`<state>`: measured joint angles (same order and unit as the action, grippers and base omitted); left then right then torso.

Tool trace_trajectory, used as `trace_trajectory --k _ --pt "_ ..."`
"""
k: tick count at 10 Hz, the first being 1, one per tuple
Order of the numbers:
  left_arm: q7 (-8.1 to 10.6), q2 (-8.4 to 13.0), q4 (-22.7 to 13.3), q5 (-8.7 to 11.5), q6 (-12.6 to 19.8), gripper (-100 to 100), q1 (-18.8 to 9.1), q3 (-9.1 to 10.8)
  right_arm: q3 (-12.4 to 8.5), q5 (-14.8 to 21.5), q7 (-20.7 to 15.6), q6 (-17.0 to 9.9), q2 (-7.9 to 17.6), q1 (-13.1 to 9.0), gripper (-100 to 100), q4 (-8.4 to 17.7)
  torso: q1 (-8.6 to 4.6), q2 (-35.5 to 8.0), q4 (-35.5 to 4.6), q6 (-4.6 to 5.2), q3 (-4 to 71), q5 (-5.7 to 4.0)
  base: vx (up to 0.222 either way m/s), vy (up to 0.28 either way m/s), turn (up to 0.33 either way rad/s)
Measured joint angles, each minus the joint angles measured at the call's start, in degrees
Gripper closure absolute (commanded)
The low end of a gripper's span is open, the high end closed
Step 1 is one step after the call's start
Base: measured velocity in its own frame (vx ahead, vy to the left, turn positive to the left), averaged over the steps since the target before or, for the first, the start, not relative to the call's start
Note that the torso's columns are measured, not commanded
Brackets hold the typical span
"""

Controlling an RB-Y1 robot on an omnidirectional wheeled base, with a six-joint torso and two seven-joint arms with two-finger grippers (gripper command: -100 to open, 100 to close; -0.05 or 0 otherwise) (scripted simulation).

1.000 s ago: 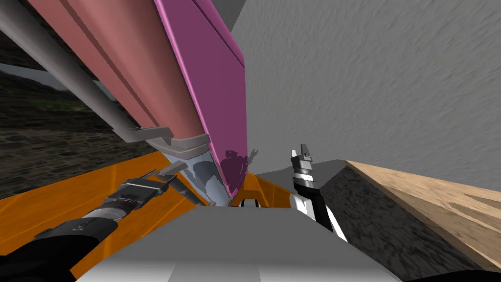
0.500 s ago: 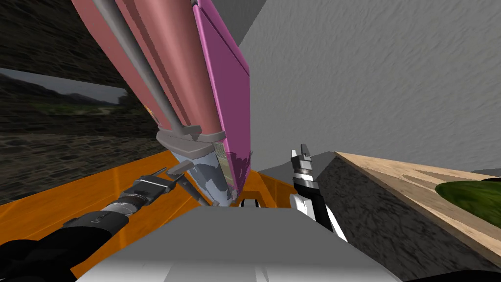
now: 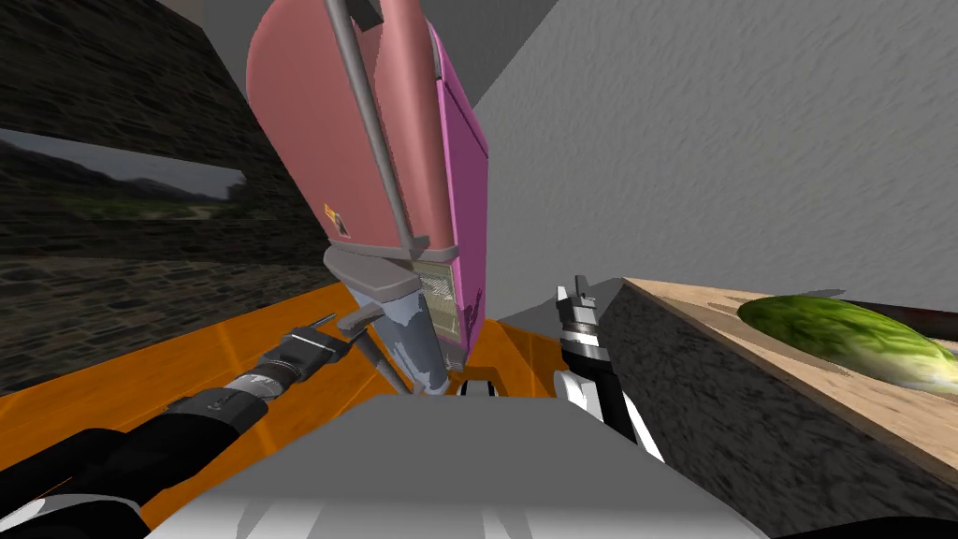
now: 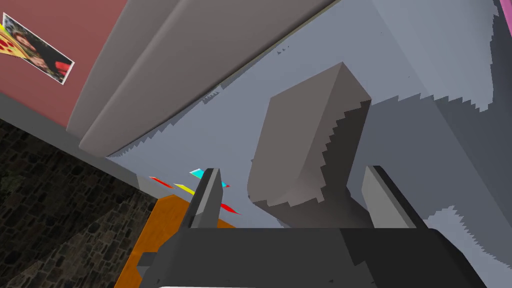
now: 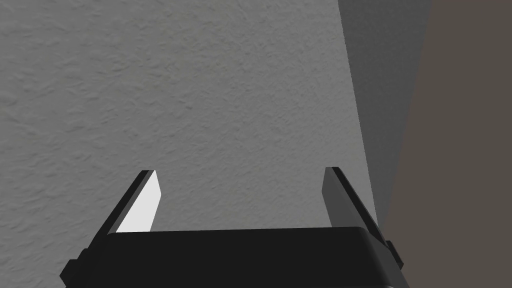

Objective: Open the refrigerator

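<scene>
The refrigerator [image 3: 318,140] rises ahead with a salmon upper door, a magenta side [image 3: 465,206] and a blue-grey lower door [image 3: 416,327]. A long grey bar handle [image 3: 370,131] runs down the upper door. The lower door carries a shorter grey handle [image 3: 360,320]. My left gripper [image 3: 337,329] is at this lower handle. In the left wrist view the handle's blocky end [image 4: 310,145] lies between the open fingers of my left gripper [image 4: 292,170], in front of the lower door [image 4: 410,65]. My right gripper [image 3: 573,298] is raised beside the fridge, open and empty [image 5: 240,200].
A counter with a wooden top [image 3: 739,313] and dark stone side stands at my right, with a green lettuce [image 3: 842,337] on it. The floor [image 3: 187,365] is orange. A dark stone wall [image 3: 94,281] lies to the left. A pizza sticker [image 4: 37,50] is on the upper door.
My view has swung, so the fridge now stands more upright and the lettuce has come into sight. My left gripper has stayed at the lower handle. The right arm holds still.
</scene>
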<state>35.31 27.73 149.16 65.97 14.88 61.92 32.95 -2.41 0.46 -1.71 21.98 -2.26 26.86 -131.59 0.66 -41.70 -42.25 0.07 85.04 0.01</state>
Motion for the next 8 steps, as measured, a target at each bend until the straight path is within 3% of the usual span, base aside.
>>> trace_trajectory --k 6,8 --pt "-0.24 3.47 0.45 -1.01 1.26 100 -3.7 -2.92 0.0 0.0 0.0 0.0 0.0 0.0 0 0.0 -0.37 -0.39 -0.09 0.01 -0.28 -0.09 -0.257 0.236 -0.081" --pt "-0.4 4.13 0.73 -0.75 1.07 100 -3.71 -2.95 0.0 0.0 0.0 0.0 -0.01 0.03 0 0.0 -1.02 -0.22 0.03 -0.09 -0.3 -0.07 -0.136 0.158 -0.077"
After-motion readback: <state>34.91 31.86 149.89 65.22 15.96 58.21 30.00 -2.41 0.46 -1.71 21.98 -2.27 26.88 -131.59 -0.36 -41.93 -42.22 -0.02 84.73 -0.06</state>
